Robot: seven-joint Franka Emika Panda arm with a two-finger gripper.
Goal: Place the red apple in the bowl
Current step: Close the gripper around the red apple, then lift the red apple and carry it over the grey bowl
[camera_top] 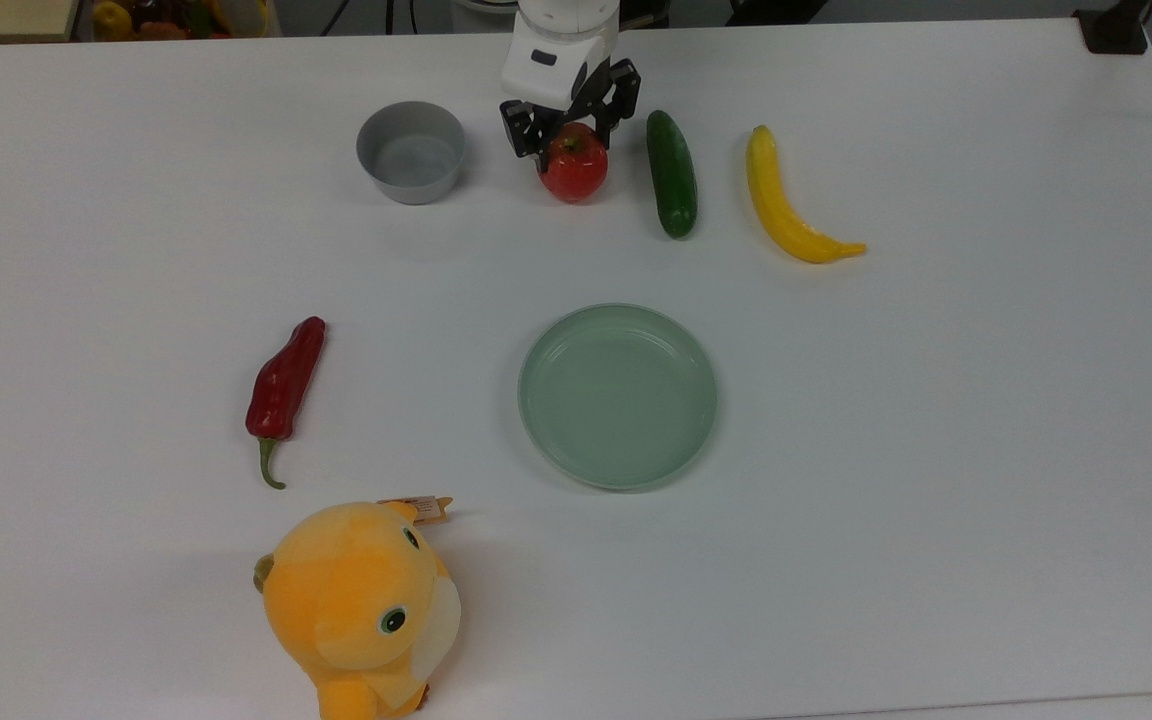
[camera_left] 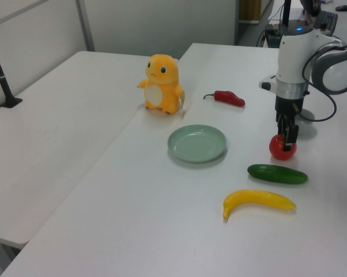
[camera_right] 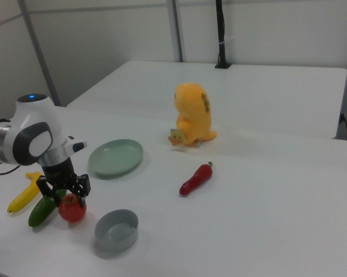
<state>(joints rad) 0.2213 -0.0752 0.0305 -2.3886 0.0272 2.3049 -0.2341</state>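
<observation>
My gripper (camera_top: 569, 140) is down over the red apple (camera_top: 573, 172), its two black fingers (camera_right: 47, 188) spread to either side of the fruit's upper half; they press on it. The apple sits on the white table (camera_top: 936, 420), between the bowl (camera_top: 410, 153) on the top view's left and the cucumber (camera_top: 671, 174) on the top view's right, apart from both. The bowl stands upright with nothing in it. Past the cucumber lies the banana (camera_top: 786, 205). Nearer the middle are the pale-green plate (camera_top: 618, 396), the chili pepper (camera_top: 283, 386) and the orange plush toy (camera_top: 361, 610)
</observation>
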